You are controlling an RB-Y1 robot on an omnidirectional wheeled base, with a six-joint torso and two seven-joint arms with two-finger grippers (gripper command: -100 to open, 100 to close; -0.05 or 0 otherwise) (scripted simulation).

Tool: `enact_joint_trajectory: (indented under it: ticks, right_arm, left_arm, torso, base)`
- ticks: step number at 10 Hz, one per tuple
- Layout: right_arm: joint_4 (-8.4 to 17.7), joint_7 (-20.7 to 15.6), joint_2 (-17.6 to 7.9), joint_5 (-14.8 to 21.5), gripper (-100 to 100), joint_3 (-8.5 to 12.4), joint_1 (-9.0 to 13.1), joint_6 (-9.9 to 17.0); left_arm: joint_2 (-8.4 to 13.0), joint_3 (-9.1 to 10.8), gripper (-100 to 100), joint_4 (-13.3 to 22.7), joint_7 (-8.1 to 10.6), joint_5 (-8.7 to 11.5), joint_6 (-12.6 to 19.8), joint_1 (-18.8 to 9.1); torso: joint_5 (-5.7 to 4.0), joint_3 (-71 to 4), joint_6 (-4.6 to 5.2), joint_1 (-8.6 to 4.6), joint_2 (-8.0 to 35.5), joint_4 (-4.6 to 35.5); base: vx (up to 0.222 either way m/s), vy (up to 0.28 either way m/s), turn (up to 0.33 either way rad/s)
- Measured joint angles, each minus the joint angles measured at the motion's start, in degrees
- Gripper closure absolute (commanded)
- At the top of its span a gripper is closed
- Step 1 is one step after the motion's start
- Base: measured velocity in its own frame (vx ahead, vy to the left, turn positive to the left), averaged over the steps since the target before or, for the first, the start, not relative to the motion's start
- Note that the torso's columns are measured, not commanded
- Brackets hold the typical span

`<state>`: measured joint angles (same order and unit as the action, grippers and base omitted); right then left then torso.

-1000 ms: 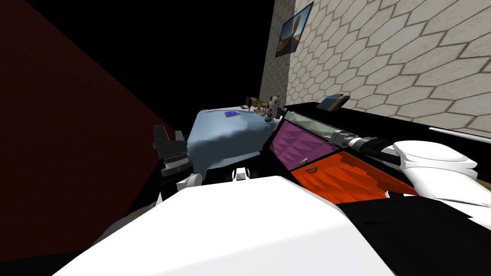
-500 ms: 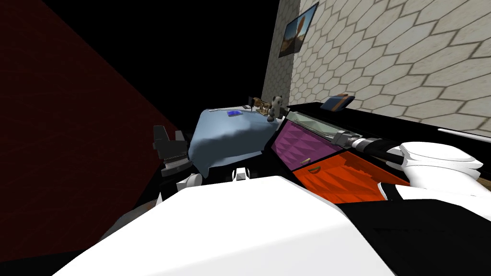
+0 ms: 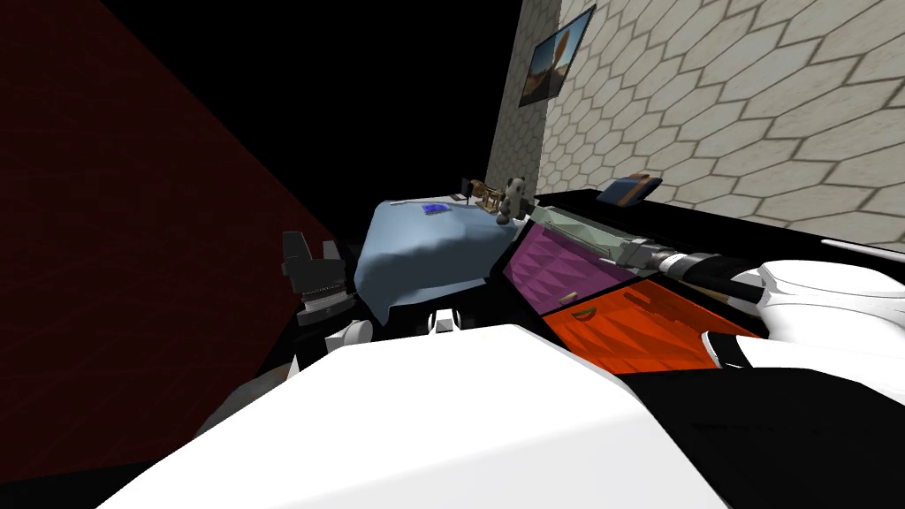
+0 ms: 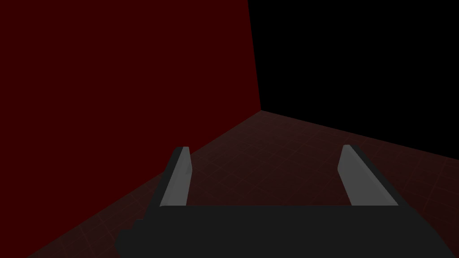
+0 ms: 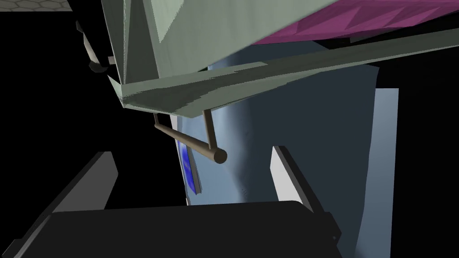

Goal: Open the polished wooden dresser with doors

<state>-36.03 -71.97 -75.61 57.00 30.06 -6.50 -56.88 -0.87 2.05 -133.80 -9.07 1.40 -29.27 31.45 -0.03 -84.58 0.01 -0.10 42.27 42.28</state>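
Dresser handle (image 5: 188, 142) — midway inside the spread right gripper (image 5: 191, 150), untouched.

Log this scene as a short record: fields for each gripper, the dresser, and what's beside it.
Right gripper: open, bar handle between its fingers, not clamped
Handle: brown bar on the grey-green panel of the dresser
Dresser fronts: purple front and orange front below that panel
Left gripper: open, idle, facing a dark red wall
Beside dresser: bed with blue cover, toy panda near its far end

Matt handle bar (image 5: 188, 142); cloth bedcover (image 3: 415, 252)
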Motion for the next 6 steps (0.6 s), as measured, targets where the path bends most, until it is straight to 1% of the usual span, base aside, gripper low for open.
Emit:
enact_joint_trajectory:
  ticks: [1, 2, 3, 4, 5, 6]
  right_arm:
    - [-0.6, 1.2, -1.1, -0.1, -100, 0.6, -0.9, -0.4]
    - [-2.4, 3.0, -2.1, -0.1, -100, 1.3, -2.3, -0.3]
    - [-1.5, 3.5, -2.8, 0.0, -100, 1.0, -1.4, -0.7]
    - [-0.4, 3.1, -3.1, 0.0, -100, 0.8, -0.7, -1.3]
    - [-0.3, 3.0, -3.1, 0.0, 0, 0.7, -0.7, -1.4]
    - [-0.3, 3.0, -3.1, 0.0, 0, 0.7, -0.7, -1.4]
  left_arm:
    - [0.0, 0.0, 0, 0.0, 0.0, 0.0, 0.0, 0.0]
    - [0.0, 0.0, 0, 0.0, 0.0, 0.0, 0.0, 0.0]
    - [0.0, 0.0, 0, 0.0, 0.0, 0.0, 0.0, 0.0]
    - [0.0, 0.0, 0, 0.0, 0.0, 0.0, 0.0, 0.0]
    - [0.0, 0.0, 0, 0.0, 0.0, 0.0, 0.0, 0.0]
    - [0.0, 0.0, 0, 0.0, 0.0, 0.0, 0.0, 0.0]
  torso:
    - [0.02, 0.0, 0.0, 0.07, 0.1, 0.0]
    - [0.04, 0.0, -0.01, 0.12, 0.1, 0.0]
    - [0.02, 0.0, -0.01, 0.1, 0.0, 0.0]
    - [0.01, 0.0, -0.01, 0.06, 0.0, 0.0]
    - [0.01, 0.0, -0.01, 0.05, 0.0, 0.0]
    - [0.02, 0.0, -0.01, 0.07, 0.0, 0.0]
  base:
    - [0.012, 0.016, -0.013]
    - [0.006, 0.012, -0.006]
    - [0.0, 0.0, 0.0]
    - [0.0, 0.0, 0.0]
    - [0.0, 0.0, 0.0]
    - [0.0, 0.0, 0.0]
